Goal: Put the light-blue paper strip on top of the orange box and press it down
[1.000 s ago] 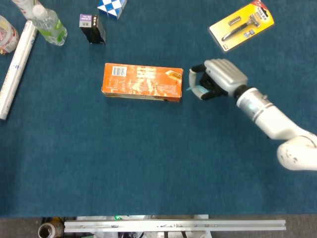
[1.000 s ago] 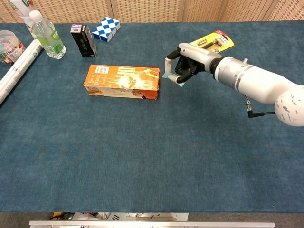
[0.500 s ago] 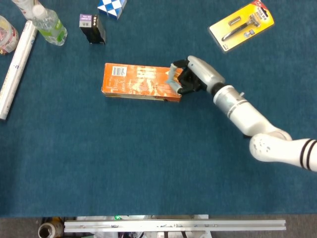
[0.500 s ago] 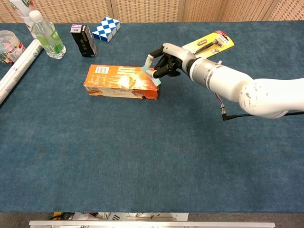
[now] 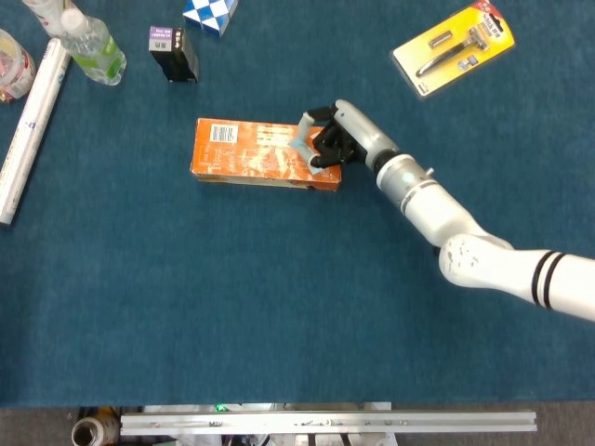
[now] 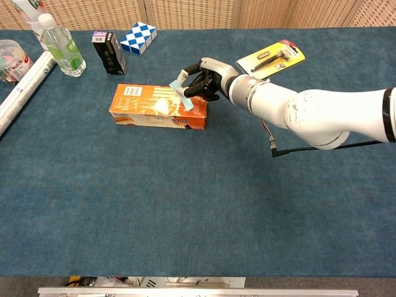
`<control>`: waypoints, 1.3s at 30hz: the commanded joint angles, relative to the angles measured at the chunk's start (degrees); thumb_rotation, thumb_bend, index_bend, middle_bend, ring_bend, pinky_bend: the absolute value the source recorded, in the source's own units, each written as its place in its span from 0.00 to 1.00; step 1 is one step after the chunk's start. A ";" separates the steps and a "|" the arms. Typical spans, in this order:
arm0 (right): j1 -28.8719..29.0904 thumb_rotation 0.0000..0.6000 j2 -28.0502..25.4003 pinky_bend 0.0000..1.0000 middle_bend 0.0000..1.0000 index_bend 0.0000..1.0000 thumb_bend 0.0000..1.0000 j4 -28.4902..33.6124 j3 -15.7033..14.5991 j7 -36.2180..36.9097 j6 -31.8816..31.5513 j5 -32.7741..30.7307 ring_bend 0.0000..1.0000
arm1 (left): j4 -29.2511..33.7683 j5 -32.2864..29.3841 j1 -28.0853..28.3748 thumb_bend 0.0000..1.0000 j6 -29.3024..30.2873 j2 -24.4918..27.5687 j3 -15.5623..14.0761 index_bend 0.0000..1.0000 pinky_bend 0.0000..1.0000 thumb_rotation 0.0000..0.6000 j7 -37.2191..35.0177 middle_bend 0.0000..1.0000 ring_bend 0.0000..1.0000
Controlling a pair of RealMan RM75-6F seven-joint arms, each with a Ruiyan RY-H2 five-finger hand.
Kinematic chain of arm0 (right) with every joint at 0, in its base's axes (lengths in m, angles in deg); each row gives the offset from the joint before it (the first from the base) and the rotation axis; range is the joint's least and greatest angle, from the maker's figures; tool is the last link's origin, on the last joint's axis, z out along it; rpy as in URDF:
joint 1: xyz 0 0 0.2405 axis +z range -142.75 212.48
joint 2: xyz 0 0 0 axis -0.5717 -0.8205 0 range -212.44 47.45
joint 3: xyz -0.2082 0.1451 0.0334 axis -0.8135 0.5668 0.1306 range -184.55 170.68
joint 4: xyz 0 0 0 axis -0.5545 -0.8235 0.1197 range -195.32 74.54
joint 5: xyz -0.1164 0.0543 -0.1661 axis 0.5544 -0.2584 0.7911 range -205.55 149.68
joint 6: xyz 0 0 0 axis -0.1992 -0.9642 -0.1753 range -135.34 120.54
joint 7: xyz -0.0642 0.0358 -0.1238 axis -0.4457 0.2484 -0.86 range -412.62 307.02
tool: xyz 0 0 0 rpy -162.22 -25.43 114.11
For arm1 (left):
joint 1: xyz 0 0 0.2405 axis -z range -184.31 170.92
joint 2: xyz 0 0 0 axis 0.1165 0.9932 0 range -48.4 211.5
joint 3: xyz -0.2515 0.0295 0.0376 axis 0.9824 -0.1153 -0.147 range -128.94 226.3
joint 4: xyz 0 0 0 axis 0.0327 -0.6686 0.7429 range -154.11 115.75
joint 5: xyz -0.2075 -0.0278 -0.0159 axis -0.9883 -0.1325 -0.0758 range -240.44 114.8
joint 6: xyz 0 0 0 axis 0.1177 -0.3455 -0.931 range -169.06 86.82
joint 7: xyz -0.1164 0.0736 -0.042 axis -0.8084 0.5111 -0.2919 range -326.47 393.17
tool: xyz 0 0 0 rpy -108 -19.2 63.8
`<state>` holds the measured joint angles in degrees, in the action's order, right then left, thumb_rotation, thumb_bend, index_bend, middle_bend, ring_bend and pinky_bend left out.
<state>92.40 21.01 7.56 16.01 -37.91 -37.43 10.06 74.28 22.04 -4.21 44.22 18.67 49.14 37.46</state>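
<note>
An orange box [image 5: 267,153] lies lengthwise near the middle of the blue-carpeted counter [image 5: 232,297]. The right robot hand [image 5: 337,137] reaches in from four o'clock and sits over the box's right end, pinching a light-blue paper strip [image 5: 302,149] that lies over the box top. At two o'clock from the box, well apart, is a yellow blister pack [image 5: 453,47] holding a razor. At eleven o'clock stands a small black carton [image 5: 173,53], with a blue-and-white checkered cube [image 5: 210,14] just beyond it at the top edge. Far at ten o'clock are a clear plastic bottle [image 5: 91,46] and a long white roll [image 5: 33,126] lying slantwise.
</note>
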 commanded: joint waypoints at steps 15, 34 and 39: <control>1.26 1.00 -0.31 1.00 1.00 0.51 0.37 -1.03 -0.26 -1.19 1.80 -1.66 1.00 | -0.45 0.31 -0.12 0.38 0.08 -0.01 0.06 0.31 0.29 1.00 -0.88 0.33 0.32; 0.34 1.00 -0.84 1.00 0.98 0.34 0.23 1.04 -0.94 -3.78 -4.69 5.78 1.00 | -0.11 0.87 -0.33 0.38 0.86 1.16 0.30 0.30 0.29 1.00 -1.26 0.33 0.32; -2.09 1.00 -2.65 1.00 0.91 0.32 0.22 4.70 -2.33 -6.67 -11.85 10.85 1.00 | 0.10 1.82 0.27 0.38 0.45 1.87 0.30 0.30 0.29 1.00 -1.55 0.34 0.32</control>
<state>91.66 19.37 10.32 14.52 -43.04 -46.47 18.60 74.33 23.75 -4.04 44.74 20.44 49.43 35.97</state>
